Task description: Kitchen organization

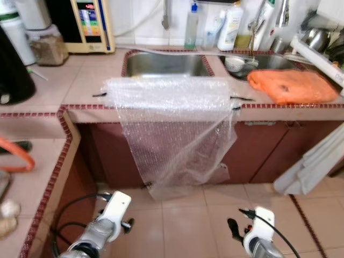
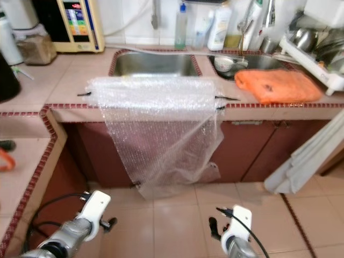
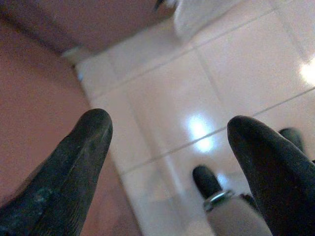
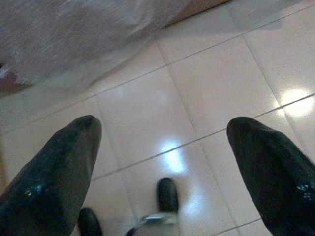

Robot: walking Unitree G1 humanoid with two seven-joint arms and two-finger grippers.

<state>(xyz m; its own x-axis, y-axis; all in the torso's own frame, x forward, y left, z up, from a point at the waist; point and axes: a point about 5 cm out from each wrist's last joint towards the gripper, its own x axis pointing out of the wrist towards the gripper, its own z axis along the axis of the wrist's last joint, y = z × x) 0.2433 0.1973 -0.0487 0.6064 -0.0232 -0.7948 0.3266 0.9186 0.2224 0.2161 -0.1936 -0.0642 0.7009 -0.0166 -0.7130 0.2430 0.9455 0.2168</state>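
Over the counter edge (image 1: 301, 106) hangs bubble wrap (image 1: 172, 129).

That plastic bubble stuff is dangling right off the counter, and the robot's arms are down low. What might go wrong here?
The bubble wrap hangs from the counter edge almost to the floor, so a pull on its loose end could drag the whole roll off. Its clear film is hard to see and could snag the left gripper or right gripper, both open above the floor tiles. The orange cloth lies near the edge and might get swept down too.
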